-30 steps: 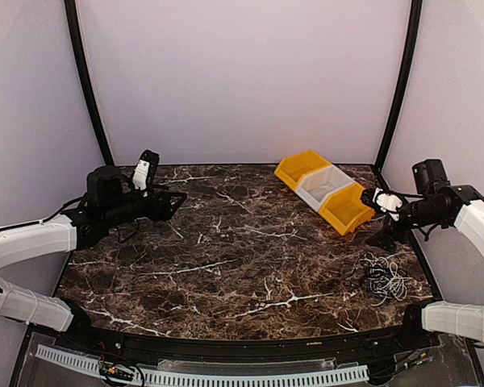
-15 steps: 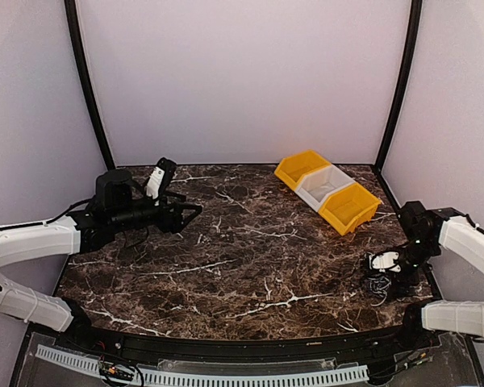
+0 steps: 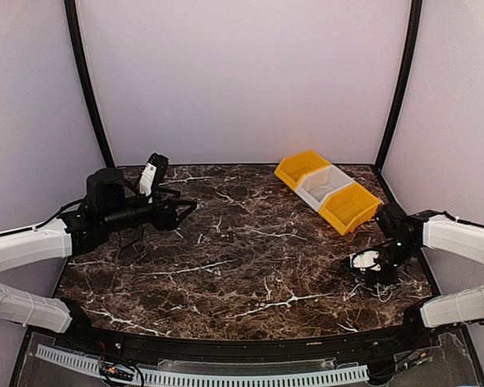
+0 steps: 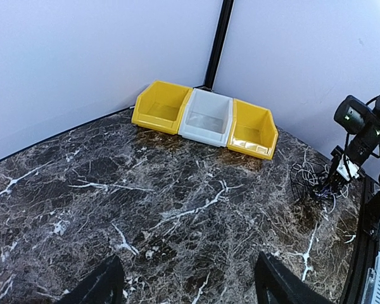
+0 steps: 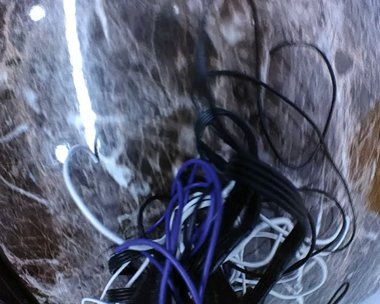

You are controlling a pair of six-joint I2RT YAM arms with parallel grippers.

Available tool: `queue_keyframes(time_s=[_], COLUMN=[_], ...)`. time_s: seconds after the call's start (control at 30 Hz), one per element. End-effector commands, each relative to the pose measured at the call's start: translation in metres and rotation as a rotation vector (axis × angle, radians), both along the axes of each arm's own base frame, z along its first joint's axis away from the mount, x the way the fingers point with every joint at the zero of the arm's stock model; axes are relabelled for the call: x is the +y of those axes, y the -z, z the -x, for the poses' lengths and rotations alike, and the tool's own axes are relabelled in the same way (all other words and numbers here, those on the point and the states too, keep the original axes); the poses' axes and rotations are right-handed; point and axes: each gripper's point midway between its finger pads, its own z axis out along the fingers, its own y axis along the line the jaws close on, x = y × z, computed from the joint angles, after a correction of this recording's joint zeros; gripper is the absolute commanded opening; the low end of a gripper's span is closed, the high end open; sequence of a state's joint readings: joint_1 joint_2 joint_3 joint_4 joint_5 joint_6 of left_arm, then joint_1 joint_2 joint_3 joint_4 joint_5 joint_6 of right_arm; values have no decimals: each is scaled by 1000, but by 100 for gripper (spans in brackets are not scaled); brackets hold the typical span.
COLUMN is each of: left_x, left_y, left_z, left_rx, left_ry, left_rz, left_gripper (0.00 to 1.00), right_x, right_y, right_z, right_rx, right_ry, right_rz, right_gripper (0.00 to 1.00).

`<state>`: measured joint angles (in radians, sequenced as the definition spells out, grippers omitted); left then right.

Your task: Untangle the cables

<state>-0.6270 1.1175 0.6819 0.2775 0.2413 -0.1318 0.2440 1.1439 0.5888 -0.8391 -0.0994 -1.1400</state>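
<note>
The cables (image 3: 381, 280) lie in a tangled clump at the right edge of the marble table (image 3: 242, 250), with white, black and one purple cord mixed together. My right gripper (image 3: 363, 262) is down on the clump's left side. In the right wrist view the cables (image 5: 240, 209) cover the lower middle and right and bunch together toward the bottom, where the jaws pinch them. My left gripper (image 3: 185, 211) hovers open over the table's far left, well away, its dark fingers (image 4: 104, 285) wide apart and empty. It sees the cables (image 4: 311, 180) far off.
Three joined bins stand at the back right: yellow bin (image 3: 301, 169), white bin (image 3: 327, 184) and yellow bin (image 3: 348, 208), all looking empty. Black corner posts (image 3: 399, 89) and white walls close in the table. The right table edge runs just beside the clump.
My right arm has swung down from beside the bins onto the clump and its jaws have closed there. The clump has shifted a little left. The left arm reached slightly forward.
</note>
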Motion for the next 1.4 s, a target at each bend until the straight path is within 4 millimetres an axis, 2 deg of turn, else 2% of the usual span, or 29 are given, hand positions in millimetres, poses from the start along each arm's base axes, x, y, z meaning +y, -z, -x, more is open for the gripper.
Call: queue_keyframes(time_s=[0.0, 0.23, 0.27, 0.37, 0.5, 0.53, 0.6, 0.67, 0.7, 0.77, 0.83, 0.93, 1.0, 1.13, 1.2, 1.37], left_x=[8, 19, 22, 30, 40, 41, 43, 43, 42, 39, 36, 30, 24, 8, 2, -15], left_y=[-6, -7, -10, -6, -6, -5, 1, 6, 8, 14, 15, 23, 26, 31, 32, 38], left_z=[2, 8, 8, 11, 15, 15, 17, 18, 18, 18, 17, 13, 11, 8, 7, 4], left_rx=[15, 20, 13, 17, 21, 25, 37, 51, 63, 74, 72, 80, 80, 98, 103, 118], left_ry=[-39, -74, -87, -113, -155, -158, -163, -168, -167, -157, -145, -134, -112, -51, -33, 10], left_rz=[-14, -28, -24, -33, -24, -21, -15, -9, -4, 10, 24, 16, 7, 2, 7, -2], left_gripper=[74, 74, 73, 73, 74, 73, 73, 74, 74, 73, 74, 74, 74, 74, 73, 71], right_x=[66, 191, 213, 267, 325, 335, 349, 352, 350, 341, 329, 306, 287, 254, 244, 238], right_y=[-22, -46, -54, -57, -60, -61, -69, -83, -91, -111, -131, -151, -152, -140, -134, -117], right_z=[-23, -32, -39, -54, -81, -87, -96, -97, -95, -89, -83, -81, -85, -102, -107, -112], right_rx=[-50, 4, -7, 16, 11, 8, 7, 18, 23, 46, 73, 95, 100, 100, 110, 96], right_ry=[-47, -239, -268, -329, -353, -348, -326, -308, -304, -290, -271, -216, -159, -21, 27, 66], right_rz=[-165, -306, -328, -359, -381, -385, -400, -425, -439, -482, -534, -588, -596, -623, -632, -638], right_gripper=[10, 5, 4, 1, 0, 1, 17, 37, 49, 61, 66, 67, 65, 55, 48, 38])
